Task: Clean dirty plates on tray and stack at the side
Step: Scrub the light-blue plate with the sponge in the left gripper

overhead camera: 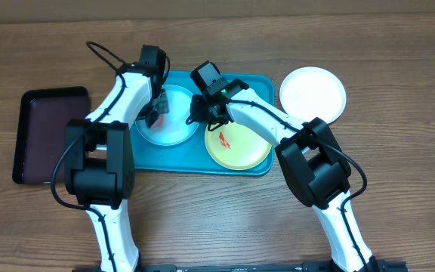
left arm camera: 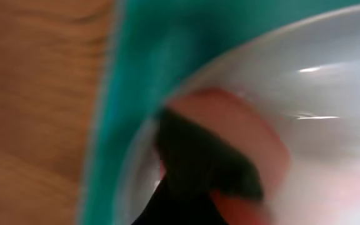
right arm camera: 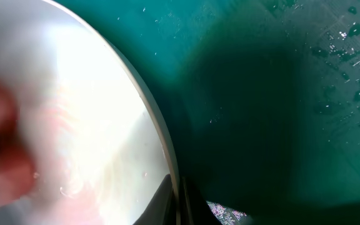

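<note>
Far left, a dark maroon tray (overhead camera: 50, 134) sits on the wooden table (overhead camera: 399, 189). On the turquoise tray (overhead camera: 259, 86), the left gripper (overhead camera: 155, 115) grips a pinkish-red pad (left arm camera: 255, 144) on the light blue plate (overhead camera: 174, 130), though blur smears the detail. The right gripper (overhead camera: 199, 115) meets that plate's rim; its fingers (right arm camera: 170, 203) are cut off, and we cannot tell whether they clamp it. The yellow-green plate (overhead camera: 242, 148) carries a red smear (overhead camera: 223, 139). The white plate (overhead camera: 313, 92) lies off the tray, far right.
</note>
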You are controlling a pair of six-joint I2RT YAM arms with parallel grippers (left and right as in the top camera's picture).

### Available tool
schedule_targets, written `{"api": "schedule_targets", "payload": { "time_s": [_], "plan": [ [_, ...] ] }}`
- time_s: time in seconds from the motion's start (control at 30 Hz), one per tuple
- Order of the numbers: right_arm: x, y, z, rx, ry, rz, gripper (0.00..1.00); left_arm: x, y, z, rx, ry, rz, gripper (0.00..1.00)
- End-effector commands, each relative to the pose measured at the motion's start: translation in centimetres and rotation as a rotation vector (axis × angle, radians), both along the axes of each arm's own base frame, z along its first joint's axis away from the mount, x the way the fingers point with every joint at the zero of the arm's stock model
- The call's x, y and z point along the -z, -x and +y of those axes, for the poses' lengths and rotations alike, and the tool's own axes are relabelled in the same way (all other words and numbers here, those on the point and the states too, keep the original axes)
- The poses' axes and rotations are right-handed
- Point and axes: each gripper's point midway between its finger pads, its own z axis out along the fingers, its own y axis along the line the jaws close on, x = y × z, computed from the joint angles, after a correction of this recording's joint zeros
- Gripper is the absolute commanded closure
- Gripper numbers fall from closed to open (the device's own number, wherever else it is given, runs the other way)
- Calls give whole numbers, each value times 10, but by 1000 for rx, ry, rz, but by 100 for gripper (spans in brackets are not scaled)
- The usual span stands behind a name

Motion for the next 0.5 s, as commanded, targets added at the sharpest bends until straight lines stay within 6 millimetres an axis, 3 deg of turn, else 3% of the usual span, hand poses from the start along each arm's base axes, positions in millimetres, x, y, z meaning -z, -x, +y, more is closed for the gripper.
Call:
{"api": "schedule_targets", "payload": {
  "time_s": [0.0,0.17,0.33,0.47],
  "plan": [
    [43,18,-21,2,100,78,96,4,26,57,-63,-198,103,96],
    [43,17,-20,2,99,76,96,-25,15,55,-64,-195,81,96],
    [39,14,-17,1,86,60,96,-82,-7,47,-83,-139,-41,96],
    [-3,-2,-3,-122,54,-46,96,-135,-21,40,-101,-18,-206,96]
  ]
}}
